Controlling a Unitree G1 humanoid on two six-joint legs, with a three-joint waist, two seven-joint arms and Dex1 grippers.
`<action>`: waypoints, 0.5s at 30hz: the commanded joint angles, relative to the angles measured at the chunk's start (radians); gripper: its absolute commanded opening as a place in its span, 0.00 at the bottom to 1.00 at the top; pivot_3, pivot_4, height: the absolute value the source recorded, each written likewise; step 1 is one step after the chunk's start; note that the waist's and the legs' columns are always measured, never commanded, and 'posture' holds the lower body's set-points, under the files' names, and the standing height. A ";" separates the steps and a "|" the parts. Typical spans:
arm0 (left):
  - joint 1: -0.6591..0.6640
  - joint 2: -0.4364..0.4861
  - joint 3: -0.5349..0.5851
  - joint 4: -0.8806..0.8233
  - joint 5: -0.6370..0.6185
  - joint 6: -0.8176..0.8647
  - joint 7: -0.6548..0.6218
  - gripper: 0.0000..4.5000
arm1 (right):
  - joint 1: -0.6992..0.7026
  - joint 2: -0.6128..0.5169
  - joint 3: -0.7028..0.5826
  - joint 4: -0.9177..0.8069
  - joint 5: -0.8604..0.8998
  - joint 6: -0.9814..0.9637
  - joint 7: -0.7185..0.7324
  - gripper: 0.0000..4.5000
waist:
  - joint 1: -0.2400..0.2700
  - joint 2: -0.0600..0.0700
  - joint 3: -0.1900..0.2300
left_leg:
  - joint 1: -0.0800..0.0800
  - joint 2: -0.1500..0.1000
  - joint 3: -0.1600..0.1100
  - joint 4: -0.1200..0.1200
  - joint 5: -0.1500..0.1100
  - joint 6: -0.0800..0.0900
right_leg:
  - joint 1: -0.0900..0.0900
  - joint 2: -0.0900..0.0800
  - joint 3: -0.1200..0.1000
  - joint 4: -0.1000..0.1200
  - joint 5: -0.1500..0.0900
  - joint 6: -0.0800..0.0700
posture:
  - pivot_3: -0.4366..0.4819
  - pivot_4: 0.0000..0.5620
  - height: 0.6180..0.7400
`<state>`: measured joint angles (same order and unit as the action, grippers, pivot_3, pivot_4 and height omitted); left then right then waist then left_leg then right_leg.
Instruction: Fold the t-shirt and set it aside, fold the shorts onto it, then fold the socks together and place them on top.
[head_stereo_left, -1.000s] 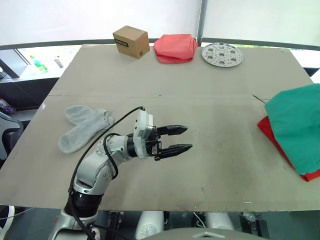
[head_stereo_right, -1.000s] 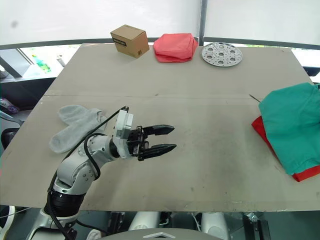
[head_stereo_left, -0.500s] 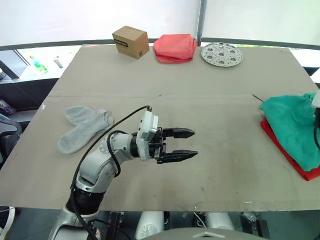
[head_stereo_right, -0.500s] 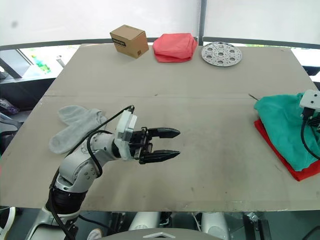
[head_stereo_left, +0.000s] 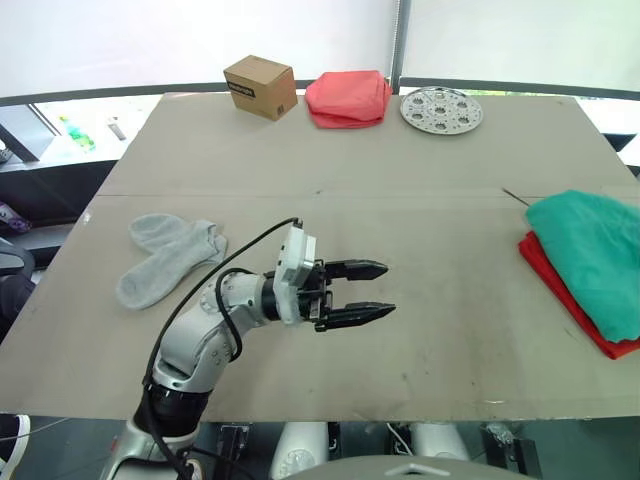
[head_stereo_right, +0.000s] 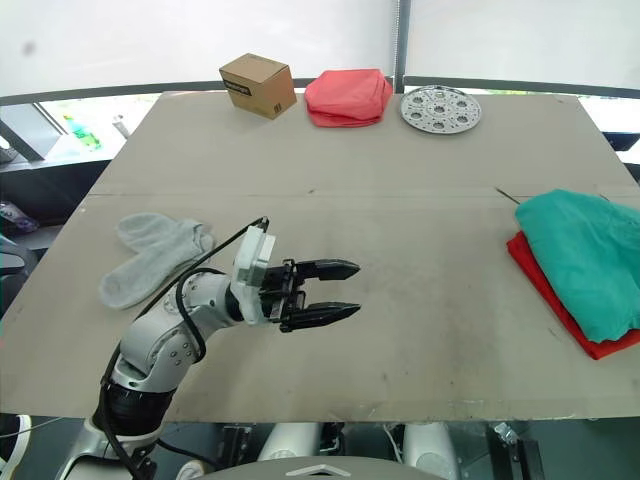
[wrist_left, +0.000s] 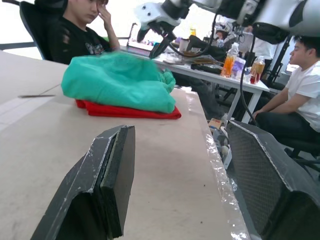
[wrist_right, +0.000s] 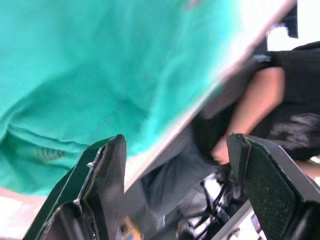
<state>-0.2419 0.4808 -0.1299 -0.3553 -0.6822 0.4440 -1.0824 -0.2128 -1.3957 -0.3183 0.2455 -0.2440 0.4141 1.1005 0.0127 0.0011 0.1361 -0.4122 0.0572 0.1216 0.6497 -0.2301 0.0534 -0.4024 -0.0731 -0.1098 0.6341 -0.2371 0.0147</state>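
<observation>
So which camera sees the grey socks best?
The left eye view: the socks lie whole on the table, beside the left gripper. The right eye view shows them likewise.

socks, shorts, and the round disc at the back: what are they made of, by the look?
Socks: soft grey knit, matte and limp. Shorts: teal woven fabric, matte, creased, lying on the red t-shirt. Round disc: probably metal, pale grey with a slight sheen, perforated with holes.

Soft teal cloth shorts, grey knit socks, matt scuffed table.
</observation>
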 joint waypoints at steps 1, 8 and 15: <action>-0.020 -0.011 0.029 0.048 0.027 -0.027 0.031 0.70 | 0.115 0.103 -0.334 -0.260 -0.007 0.096 -0.010 0.76 | 0.002 -0.002 -0.001 | 0.000 0.000 -0.001 0.000 0.000 0.000 | 0.000 0.000 -0.001 0.000 0.000 0.001 | 0.48 0.27 1.00; -0.016 -0.072 0.166 0.112 0.131 -0.059 0.322 0.70 | -0.220 0.722 -0.250 -0.837 0.556 0.399 -0.228 0.87 | -0.027 -0.014 0.000 | 0.006 -0.004 -0.015 -0.001 -0.003 0.004 | 0.002 0.003 0.011 0.001 0.003 0.003 | 0.48 0.27 1.00; 0.075 0.021 0.323 0.108 0.327 -0.029 0.607 0.70 | -0.183 1.006 0.198 -0.926 0.665 0.354 -0.306 1.00 | -0.016 -0.017 0.001 | 0.011 -0.005 -0.016 -0.006 -0.005 -0.001 | 0.004 0.002 0.012 0.002 0.005 -0.001 | 0.48 0.27 1.00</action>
<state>-0.1752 0.4838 0.1528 -0.2239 -0.3934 0.4176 -0.5306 -0.3721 -0.3930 -0.1713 -0.6514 0.4106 0.8202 0.8171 -0.0032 -0.0155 0.1369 -0.4017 0.0513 0.1057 0.6439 -0.2345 0.0524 -0.3980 -0.0709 -0.0985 0.6361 -0.2321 0.0138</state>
